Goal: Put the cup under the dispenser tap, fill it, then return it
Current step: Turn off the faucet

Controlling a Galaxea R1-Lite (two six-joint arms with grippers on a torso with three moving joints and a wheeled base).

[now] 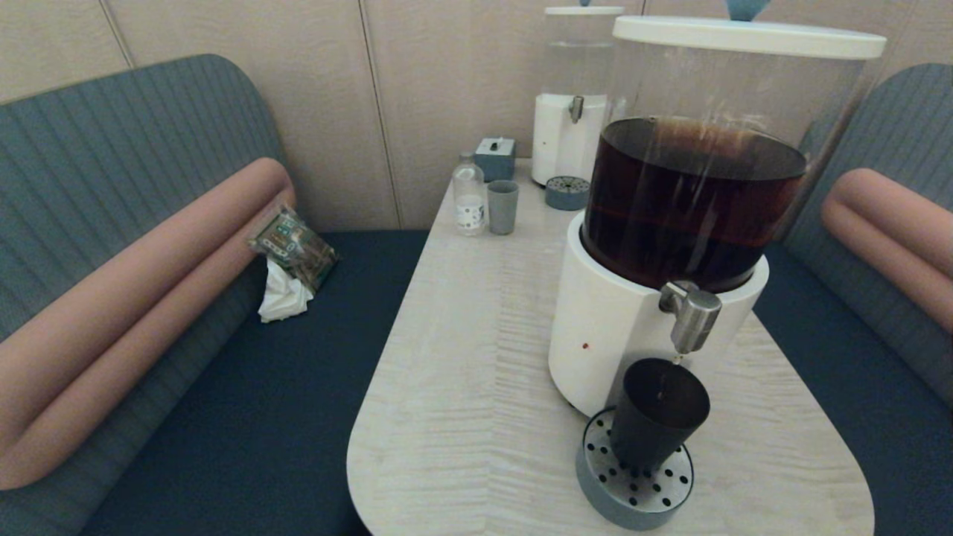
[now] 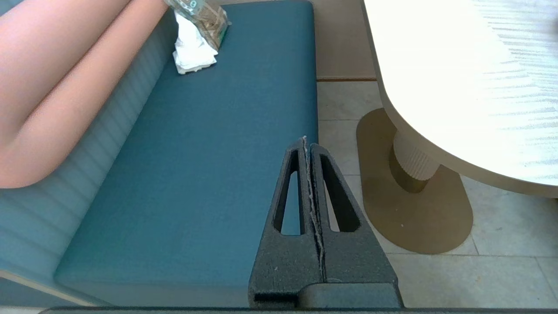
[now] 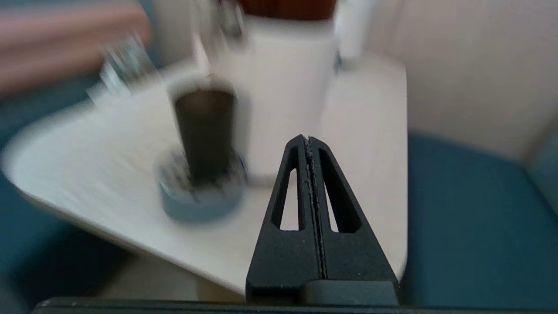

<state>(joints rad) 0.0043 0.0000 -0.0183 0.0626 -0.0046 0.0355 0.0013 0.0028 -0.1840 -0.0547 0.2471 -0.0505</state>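
Off the table (image 3: 366, 131), right gripper (image 3: 308, 138) closed.

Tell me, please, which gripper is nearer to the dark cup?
Right. The right gripper, shut and empty, is off the table's edge with the dark cup on its drip tray ahead. The left gripper, shut, hangs over the bench seat, beside the table, cup out of sight.

Two robot grippers, both with fingers pressed together, neither holding anything.

The left gripper (image 2: 308, 144) points forward and down, its two dark, slotted, wedge-shaped fingers meeting in a single seam from base to tip. The right gripper (image 3: 308, 141) has the same closed wedge shape, tips touching. Neither arm appears in the head view.
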